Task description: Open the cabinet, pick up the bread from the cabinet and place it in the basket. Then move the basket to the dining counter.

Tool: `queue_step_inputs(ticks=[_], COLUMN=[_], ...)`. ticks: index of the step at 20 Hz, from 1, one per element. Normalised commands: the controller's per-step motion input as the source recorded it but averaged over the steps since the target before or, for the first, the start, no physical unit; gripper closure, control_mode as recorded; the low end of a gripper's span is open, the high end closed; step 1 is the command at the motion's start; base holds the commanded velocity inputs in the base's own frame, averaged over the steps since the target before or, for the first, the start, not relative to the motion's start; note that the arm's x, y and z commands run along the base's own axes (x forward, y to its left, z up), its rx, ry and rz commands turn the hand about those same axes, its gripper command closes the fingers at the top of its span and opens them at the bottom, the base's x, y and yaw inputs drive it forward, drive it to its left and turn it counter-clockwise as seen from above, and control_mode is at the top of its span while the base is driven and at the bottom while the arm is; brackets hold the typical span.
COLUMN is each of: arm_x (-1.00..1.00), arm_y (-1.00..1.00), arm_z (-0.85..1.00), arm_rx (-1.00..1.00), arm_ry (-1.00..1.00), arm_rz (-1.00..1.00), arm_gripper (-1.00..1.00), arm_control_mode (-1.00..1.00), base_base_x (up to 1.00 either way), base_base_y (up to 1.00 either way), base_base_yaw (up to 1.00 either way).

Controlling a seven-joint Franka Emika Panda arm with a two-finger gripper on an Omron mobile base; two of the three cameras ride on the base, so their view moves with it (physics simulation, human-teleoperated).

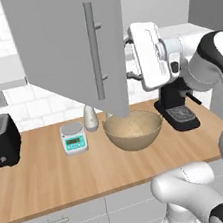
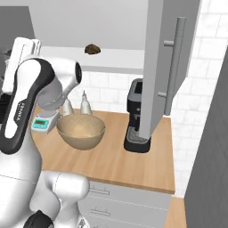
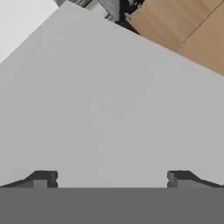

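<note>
Although the left cabinet [image 2: 165,67] door now stands partly open, the bread [image 2: 91,49] sits untouched on its shelf inside, up above the basket [image 1: 133,129], which rests empty on the worktop [image 1: 52,178]. Picking, dropping in and carrying to the dining counter all appear left to do. With its tips spread wide and holding nothing, the tool [image 3: 112,178] faces a flat grey panel, probably the door.

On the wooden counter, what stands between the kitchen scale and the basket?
A small pale bottle stands between the kitchen scale and the basket, set slightly behind them toward the tiled wall. The left base view shows it best.
</note>
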Motion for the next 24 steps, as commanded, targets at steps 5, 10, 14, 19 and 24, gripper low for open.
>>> queue_step_inputs(ticks=[5,10,14,19,24], arm_x=[0.05,0.04,0.01,0.00,0.00], arm_y=[1.00,1.00,1.00,0.99,-0.23], arm_z=[0.00,-0.01,-0.05,-0.02,-0.18], arm_rx=[-0.14,-0.22,-0.20,-0.14,-0.05], arm_ry=[0.25,0.26,0.10,0.00,0.00], arm_rz=[0.34,0.32,0.10,0.00,0.00], arm_gripper=[-1.00,-1.00,-1.00,-1.00,-1.00], arm_control_mode=[-1.00,-1.00,-1.00,-1.00,-1.00], base_base_x=[0.00,0.00,0.00,0.00,0.00], base_base_y=[0.00,0.00,0.00,0.00,0.00], base_base_yaw=[0.00,0.00,0.00,0.00,0.00])
